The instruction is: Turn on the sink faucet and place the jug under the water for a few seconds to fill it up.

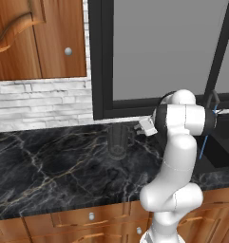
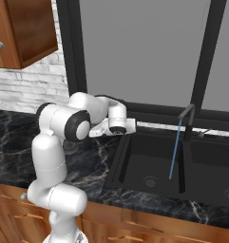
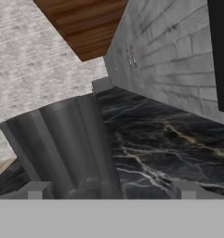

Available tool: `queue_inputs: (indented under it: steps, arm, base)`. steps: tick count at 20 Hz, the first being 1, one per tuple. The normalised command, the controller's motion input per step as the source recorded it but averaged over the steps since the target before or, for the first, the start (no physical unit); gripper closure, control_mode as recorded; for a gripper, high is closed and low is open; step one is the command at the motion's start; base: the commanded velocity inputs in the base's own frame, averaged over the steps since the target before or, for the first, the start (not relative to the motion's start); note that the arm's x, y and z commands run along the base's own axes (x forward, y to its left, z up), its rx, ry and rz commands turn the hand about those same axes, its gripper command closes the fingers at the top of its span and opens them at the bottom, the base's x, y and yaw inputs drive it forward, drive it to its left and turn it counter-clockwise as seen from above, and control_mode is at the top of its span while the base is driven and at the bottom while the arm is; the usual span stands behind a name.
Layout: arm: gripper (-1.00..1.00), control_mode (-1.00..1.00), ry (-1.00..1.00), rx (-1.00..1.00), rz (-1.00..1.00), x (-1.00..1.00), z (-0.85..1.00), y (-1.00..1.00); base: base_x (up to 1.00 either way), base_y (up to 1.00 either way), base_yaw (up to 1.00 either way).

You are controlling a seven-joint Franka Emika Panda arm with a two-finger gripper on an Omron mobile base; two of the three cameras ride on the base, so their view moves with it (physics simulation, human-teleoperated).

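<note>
- the jug is a dark, smoky, see-through cylinder with faint vertical ribs, standing upright on the black marbled surface near its back edge, just below the window sill.
- in the hand view the jug looms close and tilted with the camera, its ribbed wall sitting between the two finger tips, nearer the left one.
- the gripper is released, jaws spread wide, lying level just to the right of the jug; i cannot tell whether a finger touches the jug.
- the surface is glossy black stone with pale and tan veins; a broad bare stretch lies to the left of the jug and in front of it.
- the sink is a matte-black rectangular double basin sunk into the surface to the right, with a round drain in the near basin.
- the sink faucet is a slim black post with a short angled spout, standing at the back over the divider.
- the water falls as a thin bright-blue line into the left basin.
- behind, a grey-white brick wall, a thick black window frame, and a brown wooden cabinet above left.
</note>
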Motion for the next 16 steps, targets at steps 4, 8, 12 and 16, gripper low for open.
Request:
queue_inputs:
  steps: [4, 8, 12, 16]
  arm:
    - [-1.00, -1.00, 0.00, 0.00, 0.00, -0.02, 0.03, 0.01]
    - [-1.00, -1.00, 0.00, 0.00, 0.00, -0.10, 0.00, 0.02]
    - [-1.00, -1.00, 0.00, 0.00, 0.00, -0.11, 0.00, 0.09]
    - [-1.00, -1.00, 0.00, -0.01, 0.00, -0.04, 0.00, 0.17]
  base:
    - [0.00, 0.00, 0.00]
    - [0.00, 0.00, 0.00]
    - [0.00, 0.00, 0.00]
    - [0.00, 0.00, 0.00]
